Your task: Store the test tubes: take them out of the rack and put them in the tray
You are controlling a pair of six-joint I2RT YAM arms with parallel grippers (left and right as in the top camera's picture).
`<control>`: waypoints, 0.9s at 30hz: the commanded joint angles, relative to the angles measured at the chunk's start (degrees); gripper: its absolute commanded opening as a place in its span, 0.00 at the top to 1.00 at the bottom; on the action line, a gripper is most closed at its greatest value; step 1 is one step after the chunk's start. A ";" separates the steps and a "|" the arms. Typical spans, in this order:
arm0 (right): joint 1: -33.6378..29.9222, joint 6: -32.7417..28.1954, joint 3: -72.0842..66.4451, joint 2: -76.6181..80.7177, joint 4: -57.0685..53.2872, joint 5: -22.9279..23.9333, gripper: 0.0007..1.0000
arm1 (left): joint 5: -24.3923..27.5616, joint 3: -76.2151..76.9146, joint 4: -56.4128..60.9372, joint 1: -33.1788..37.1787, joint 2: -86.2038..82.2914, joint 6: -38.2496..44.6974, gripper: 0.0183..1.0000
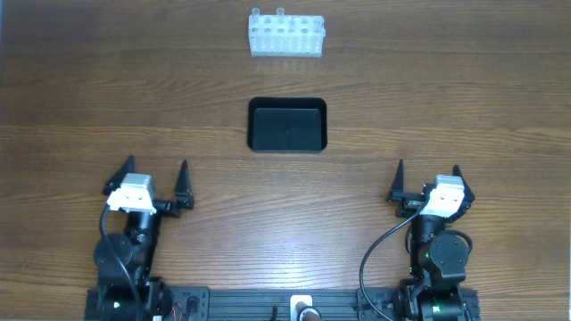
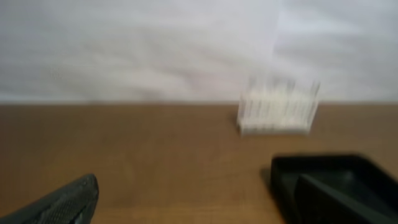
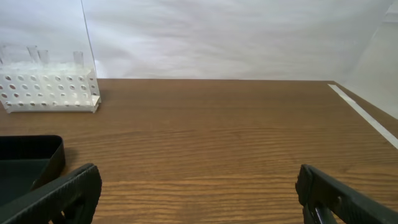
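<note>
Left gripper (image 1: 157, 165) and right gripper (image 1: 428, 169) both stand with jaws spread wide, holding nothing. Ahead of them and between the two lies the black tray (image 1: 287, 127). Farther ahead, beyond it, stands the white rack (image 1: 285, 40) with test tubes (image 1: 280, 14) upright in it.

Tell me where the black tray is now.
In the top view the black tray lies at the centre of the table, just below the white test tube rack, apart from it.
</note>
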 commanded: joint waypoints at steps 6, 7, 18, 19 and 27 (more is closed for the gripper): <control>-0.42 0.57 -0.55 -0.22 0.20 0.70 0.01 | 0.42 13.77 18.53 -0.33 30.73 0.61 0.00; -0.42 0.57 -0.55 -0.22 0.20 0.70 0.01 | 0.39 16.72 18.88 -0.76 35.26 0.61 0.00; -0.42 0.57 -0.52 -0.22 0.20 0.70 0.01 | -2.43 49.88 16.41 -8.79 77.40 0.59 0.00; -0.42 0.57 -0.55 -0.22 0.20 0.70 0.01 | -2.45 52.87 16.06 -9.42 81.02 0.33 0.00; -0.42 0.57 -0.55 -0.22 0.20 0.70 0.01 | -2.45 71.25 13.03 -12.35 101.85 -3.02 0.00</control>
